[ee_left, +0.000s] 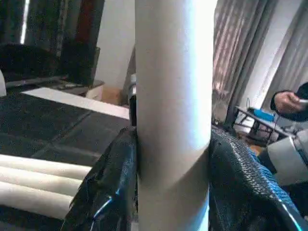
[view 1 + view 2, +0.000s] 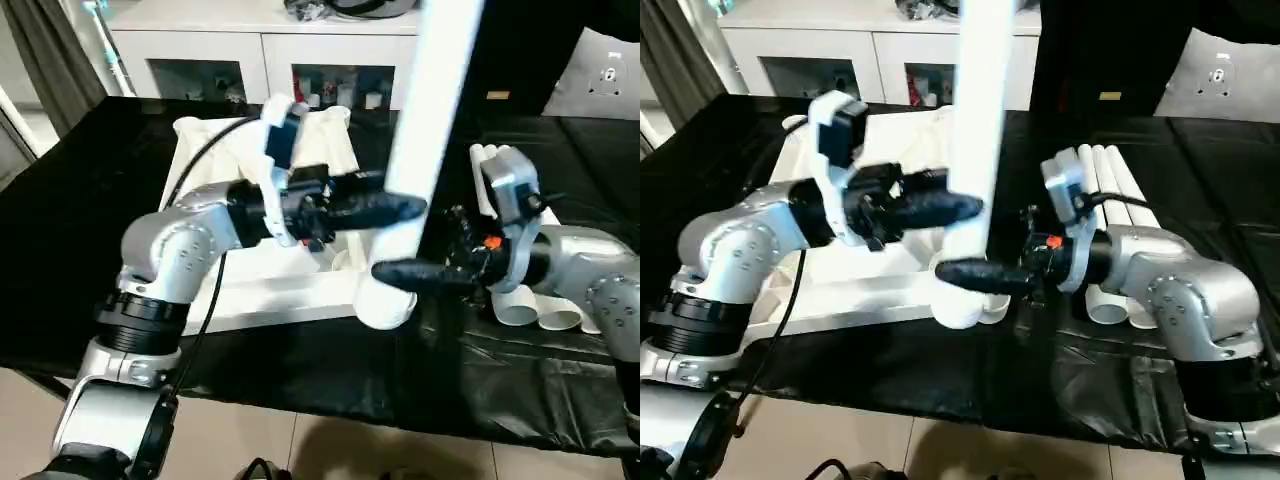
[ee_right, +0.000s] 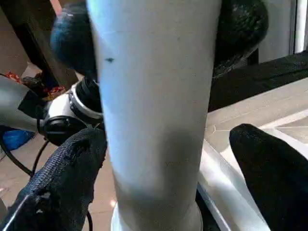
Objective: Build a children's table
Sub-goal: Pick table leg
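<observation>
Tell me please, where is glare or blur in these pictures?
Left eye view: the upright leg is washed out by bright light and its edges look soft. Left wrist view: the black fingers are blurred, with small shiny highlights. Right wrist view: the leg has a grey shadow low down.

A white table top lies upside down on the black surface. One white leg is held upright in the air; spare legs lie side by side nearby.
</observation>
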Controlling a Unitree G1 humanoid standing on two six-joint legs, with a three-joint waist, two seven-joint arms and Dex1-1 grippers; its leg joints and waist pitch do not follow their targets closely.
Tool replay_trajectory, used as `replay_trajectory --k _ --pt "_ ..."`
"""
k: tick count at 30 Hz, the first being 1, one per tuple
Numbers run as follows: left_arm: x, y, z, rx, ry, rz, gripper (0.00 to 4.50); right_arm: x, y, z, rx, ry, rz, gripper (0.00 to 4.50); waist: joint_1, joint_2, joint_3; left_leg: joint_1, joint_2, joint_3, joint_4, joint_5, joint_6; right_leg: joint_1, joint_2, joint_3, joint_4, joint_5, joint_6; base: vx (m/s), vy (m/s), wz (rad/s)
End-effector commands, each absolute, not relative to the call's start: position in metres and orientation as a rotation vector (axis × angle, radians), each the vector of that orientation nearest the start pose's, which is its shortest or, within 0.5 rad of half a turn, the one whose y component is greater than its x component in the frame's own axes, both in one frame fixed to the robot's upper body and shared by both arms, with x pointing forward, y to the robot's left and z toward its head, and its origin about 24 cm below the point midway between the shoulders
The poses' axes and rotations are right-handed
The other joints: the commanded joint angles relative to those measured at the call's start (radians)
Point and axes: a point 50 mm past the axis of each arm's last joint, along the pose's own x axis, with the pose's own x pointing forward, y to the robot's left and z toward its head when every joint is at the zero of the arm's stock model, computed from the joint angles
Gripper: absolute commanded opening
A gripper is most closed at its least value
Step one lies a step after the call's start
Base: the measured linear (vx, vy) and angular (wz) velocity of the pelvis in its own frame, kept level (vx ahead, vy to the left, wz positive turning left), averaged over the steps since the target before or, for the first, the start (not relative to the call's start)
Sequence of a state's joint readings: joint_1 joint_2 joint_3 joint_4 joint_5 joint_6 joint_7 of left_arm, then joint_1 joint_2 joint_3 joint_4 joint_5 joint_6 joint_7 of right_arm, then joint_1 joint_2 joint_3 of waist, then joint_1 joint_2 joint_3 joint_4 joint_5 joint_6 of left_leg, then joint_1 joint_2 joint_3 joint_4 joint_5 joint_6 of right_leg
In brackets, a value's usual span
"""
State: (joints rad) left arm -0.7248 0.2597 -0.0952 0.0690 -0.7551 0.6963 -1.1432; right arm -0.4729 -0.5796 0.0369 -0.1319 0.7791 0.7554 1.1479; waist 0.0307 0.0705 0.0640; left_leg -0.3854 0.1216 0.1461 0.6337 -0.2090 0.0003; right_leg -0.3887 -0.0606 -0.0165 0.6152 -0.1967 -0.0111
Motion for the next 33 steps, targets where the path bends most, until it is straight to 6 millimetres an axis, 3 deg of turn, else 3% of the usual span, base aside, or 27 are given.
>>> replay_trajectory --k 1,17,21,24,33 --pt "0.2953 0.0658 0.2055 -0.289 -0.063 -1.688 1.88 0.2712 -0.1462 0.1726 0.171 0.16 1.506 4.2 -0.002 -0.026 -0.072 0.013 0.082 -0.019 -0.07 -0.051 0.104 0.054 -0.076 0.032 -0.066 -0.14 -0.277 0.0 0.0 0.0" --pt "0.2964 0.0602 0.2074 -0.259 -0.081 -1.7 1.88 0.2701 -0.1454 0.1672 0.18 0.208 1.547 2.82 -0.002 -0.028 -0.07 0.013 0.082 -0.019 -0.07 -0.055 0.109 0.054 -0.077 0.032 -0.069 -0.152 -0.279 0.0 0.0 0.0" --pt "0.2946 0.0593 0.2063 -0.251 -0.072 -1.718 1.88 0.2708 -0.1454 0.1683 0.19 0.2 1.551 2.48 -0.002 -0.022 -0.07 0.014 0.084 -0.021 -0.071 -0.06 0.105 0.053 -0.077 0.032 -0.067 -0.15 -0.281 0.0 0.0 0.0" --pt "0.2949 0.059 0.2053 -0.246 -0.068 -1.719 1.88 0.2707 -0.1451 0.1688 0.193 0.199 1.554 2.15 -0.002 -0.023 -0.07 0.013 0.083 -0.021 -0.071 -0.06 0.105 0.054 -0.077 0.032 -0.068 -0.142 -0.283 0.0 0.0 0.0" --pt "0.2995 0.0597 0.2057 -0.23 -0.077 -1.688 1.88 0.2687 -0.1445 0.1655 0.192 0.212 1.559 1.96 -0.002 -0.024 -0.07 0.014 0.083 -0.02 -0.072 -0.071 0.099 0.054 -0.077 0.032 -0.069 -0.149 -0.284 0.0 0.0 0.0"
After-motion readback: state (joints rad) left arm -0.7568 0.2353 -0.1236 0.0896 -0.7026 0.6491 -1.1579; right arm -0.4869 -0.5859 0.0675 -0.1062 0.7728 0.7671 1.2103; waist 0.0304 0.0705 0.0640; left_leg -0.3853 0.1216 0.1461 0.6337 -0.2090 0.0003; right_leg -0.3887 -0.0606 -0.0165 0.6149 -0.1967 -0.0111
